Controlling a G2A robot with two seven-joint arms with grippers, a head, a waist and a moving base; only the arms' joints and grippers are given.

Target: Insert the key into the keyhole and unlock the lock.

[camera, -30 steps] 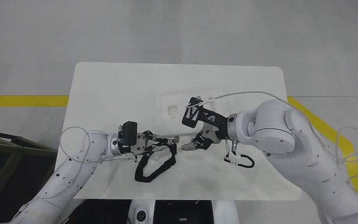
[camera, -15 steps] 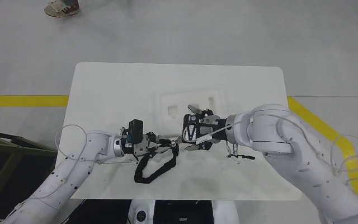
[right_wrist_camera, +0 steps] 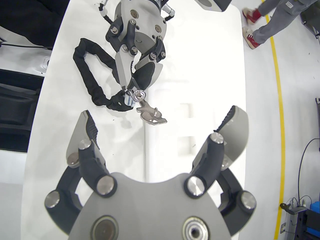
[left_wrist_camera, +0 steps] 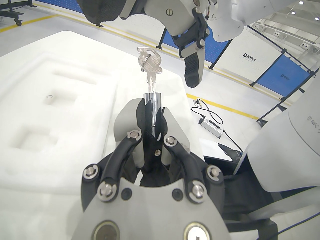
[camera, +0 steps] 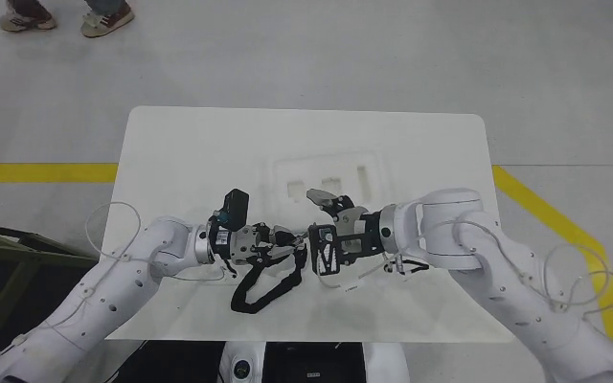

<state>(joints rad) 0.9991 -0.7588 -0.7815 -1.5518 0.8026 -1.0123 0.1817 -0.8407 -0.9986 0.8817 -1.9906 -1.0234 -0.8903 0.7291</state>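
Note:
A black chain lock [camera: 261, 285] is held looped over the white table [camera: 172, 153]. My left gripper [left_wrist_camera: 152, 106] is shut on the lock's chrome cylinder [left_wrist_camera: 154, 101], holding it well above the table. The silver key [left_wrist_camera: 149, 62], with a small ring through its head, sticks out of the keyhole. In the right wrist view the key [right_wrist_camera: 151, 115] points out from the cylinder [right_wrist_camera: 138, 95] toward my right gripper [right_wrist_camera: 160, 119]. That gripper is open, its fingers [left_wrist_camera: 193, 73] spread to either side of the key's head without touching it. From above, both grippers meet near the table's middle [camera: 306, 235].
A white foam tray [camera: 287, 177] with several shallow recesses lies just beyond the grippers. The table's near edge is close behind the chain loop. A thin cable and a black clip [camera: 410, 269] hang under the right wrist.
My right gripper has moved left toward the lock, turned about its wrist and now stands open around the key's head. The left gripper has lifted and shifted slightly right with the lock.

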